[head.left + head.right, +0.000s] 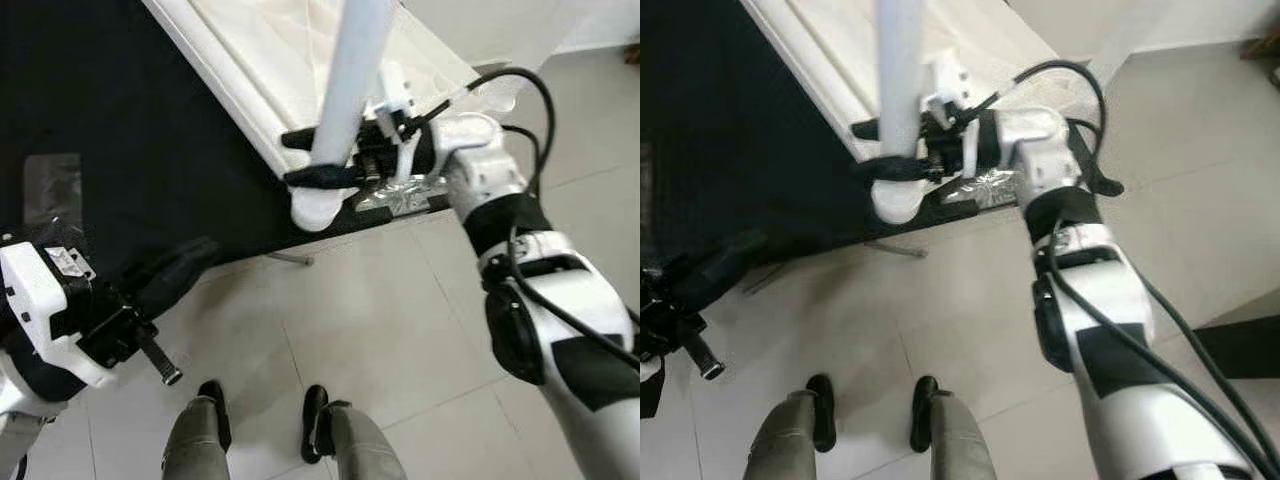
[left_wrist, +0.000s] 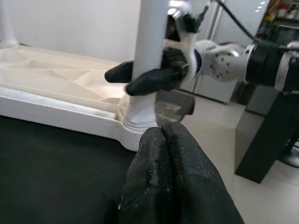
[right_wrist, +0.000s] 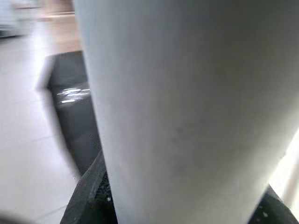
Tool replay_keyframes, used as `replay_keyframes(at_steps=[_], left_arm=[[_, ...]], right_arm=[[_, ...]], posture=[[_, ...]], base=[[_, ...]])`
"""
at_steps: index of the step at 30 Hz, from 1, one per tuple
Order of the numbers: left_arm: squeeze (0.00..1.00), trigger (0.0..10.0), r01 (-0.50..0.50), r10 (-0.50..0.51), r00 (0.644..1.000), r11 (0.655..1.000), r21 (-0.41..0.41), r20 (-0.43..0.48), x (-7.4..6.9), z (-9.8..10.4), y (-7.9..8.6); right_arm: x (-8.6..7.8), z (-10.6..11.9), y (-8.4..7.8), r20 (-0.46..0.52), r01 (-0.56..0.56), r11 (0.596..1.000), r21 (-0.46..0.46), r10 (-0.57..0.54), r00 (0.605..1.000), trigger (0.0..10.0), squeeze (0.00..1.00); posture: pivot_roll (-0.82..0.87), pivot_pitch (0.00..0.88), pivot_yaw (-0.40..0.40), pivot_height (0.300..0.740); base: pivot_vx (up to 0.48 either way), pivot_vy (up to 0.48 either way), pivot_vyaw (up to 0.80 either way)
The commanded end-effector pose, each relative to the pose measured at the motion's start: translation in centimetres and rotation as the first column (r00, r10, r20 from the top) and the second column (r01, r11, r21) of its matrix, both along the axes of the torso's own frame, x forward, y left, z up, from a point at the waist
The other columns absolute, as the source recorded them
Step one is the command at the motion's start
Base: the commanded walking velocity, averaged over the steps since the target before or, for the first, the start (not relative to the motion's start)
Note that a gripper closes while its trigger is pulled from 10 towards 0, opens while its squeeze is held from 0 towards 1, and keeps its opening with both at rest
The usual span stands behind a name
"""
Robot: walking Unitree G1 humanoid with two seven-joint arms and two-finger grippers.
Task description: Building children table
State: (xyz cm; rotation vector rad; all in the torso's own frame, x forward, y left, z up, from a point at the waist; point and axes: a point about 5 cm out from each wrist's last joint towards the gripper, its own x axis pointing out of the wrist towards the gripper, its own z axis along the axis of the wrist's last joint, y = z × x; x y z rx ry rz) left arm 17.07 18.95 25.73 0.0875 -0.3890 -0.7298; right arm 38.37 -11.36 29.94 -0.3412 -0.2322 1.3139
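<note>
One white upturned tabletop (image 1: 250,70) lies on a black mat (image 1: 100,120) whose near edge meets open tiled floor (image 1: 380,330), with one white table leg (image 1: 345,100) upright in its corner socket, pinched by the right gripper (image 1: 305,155), while the left gripper (image 2: 168,177), fingers pressed together, hovers nearby.

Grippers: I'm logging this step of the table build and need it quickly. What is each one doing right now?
Left gripper: shut, holding nothing, low beside the black mat.
Right gripper: shut on the white table leg, just above the corner socket.
</note>
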Motion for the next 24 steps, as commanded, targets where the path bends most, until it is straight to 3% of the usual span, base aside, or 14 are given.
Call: replay_keyframes(at_steps=[1,2,3,4,6,7,8,9,14,15,20,21,23,24], left_arm=[[0.00,10.0,0.046,-0.046,0.999,0.999,0.006,-0.016,-0.5,-0.2,-0.6],[0.00,10.0,0.046,-0.046,0.999,0.999,0.006,-0.016,-0.5,-0.2,-0.6],[0.00,10.0,0.055,-0.055,0.998,0.998,0.006,-0.022,-0.5,-0.3,-0.6],[0.00,10.0,0.055,-0.055,0.998,0.998,0.006,-0.022,-0.5,-0.3,-0.6],[0.00,10.0,0.074,-0.073,0.997,0.997,0.002,-0.035,-0.5,-0.3,-0.4],[0.00,10.0,0.079,-0.079,0.996,0.997,0.001,-0.038,-0.5,-0.3,-0.4],[0.00,10.0,0.079,-0.079,0.996,0.997,0.001,-0.038,-0.5,-0.3,-0.4],[0.00,10.0,0.097,-0.097,0.994,0.995,-0.003,-0.046,-0.3,-0.4,-0.5],[0.00,10.0,0.111,-0.112,0.992,0.994,-0.005,-0.050,-0.1,-0.6,-0.7],[0.00,10.0,0.116,-0.116,0.992,0.993,-0.006,-0.049,-0.1,-0.5,-0.8],[0.00,10.0,0.123,-0.123,0.991,0.992,-0.006,-0.048,-0.2,-0.6,-1.0],[0.00,10.0,0.125,-0.125,0.991,0.992,-0.006,-0.049,-0.2,-0.6,-1.0],[0.00,10.0,0.126,-0.126,0.991,0.992,-0.005,-0.050,-0.2,-0.6,-1.0],[0.00,10.0,0.128,-0.128,0.990,0.992,0.000,-0.054,-0.1,-0.7,-1.1]], right_arm=[[0.7,-4.4,-1.8,-0.126,0.226,0.970,-0.091,-0.236,0.964,0.0,0.00],[0.7,-4.4,-1.8,-0.126,0.226,0.970,-0.091,-0.236,0.964,0.0,0.00],[0.9,-7.4,-1.8,-0.182,0.494,0.869,-0.031,-0.491,0.852,0.0,0.00],[0.9,-7.4,-1.8,-0.182,0.494,0.869,-0.031,-0.491,0.852,0.0,0.00],[-2.8,-13.4,-0.5,-0.279,0.761,0.647,-0.032,-0.738,0.615,0.0,0.00],[-4.3,-14.3,-0.1,-0.286,0.801,0.598,-0.032,-0.773,0.566,0.0,0.00],[-4.3,-14.3,-0.1,-0.286,0.801,0.598,-0.032,-0.773,0.566,0.0,0.00],[-4.5,-13.7,1.9,-0.292,0.791,0.611,0.020,-0.753,0.589,0.0,0.00],[-3.3,-12.2,3.6,-0.297,0.772,0.632,0.065,-0.726,0.620,0.0,0.00],[-2.7,-11.5,3.9,-0.281,0.766,0.638,0.076,-0.724,0.630,10.0,0.00],[-0.2,-8.2,3.5,-0.203,0.751,0.648,0.124,-0.725,0.659,10.0,0.00],[-0.3,-7.5,3.3,-0.206,0.751,0.644,0.145,-0.723,0.660,10.0,0.98],[-0.3,-6.8,3.2,-0.199,0.746,0.647,0.158,-0.719,0.665,10.0,1.00],[-0.1,-5.3,3.2,-0.198,0.695,0.693,0.190,-0.666,0.719,10.0,1.00]], posture=[[0.14,0.382,-0.207,0.740],[0.14,0.382,-0.207,0.740],[0.16,0.386,-0.205,0.740],[0.16,0.386,-0.205,0.740],[0.14,0.385,-0.176,0.740],[0.14,0.385,-0.176,0.740],[0.14,0.385,-0.176,0.740],[0.14,0.372,-0.153,0.740],[0.14,0.366,-0.153,0.740],[0.14,0.361,-0.158,0.740],[0.14,0.356,-0.165,0.740],[0.14,0.356,-0.165,0.740],[0.14,0.356,-0.165,0.740],[0.14,0.356,-0.166,0.740]], base=[[0.000,0.000,0.00],[0.000,0.000,0.00],[0.000,0.000,0.00],[0.000,0.000,0.00],[0.000,0.000,0.00],[0.000,0.000,0.00],[0.000,0.000,0.00],[0.000,0.000,0.00],[0.000,0.000,0.00],[0.000,0.000,0.00],[0.000,0.000,0.00],[0.000,0.000,0.00],[0.000,0.000,0.00],[0.000,0.000,0.00]])
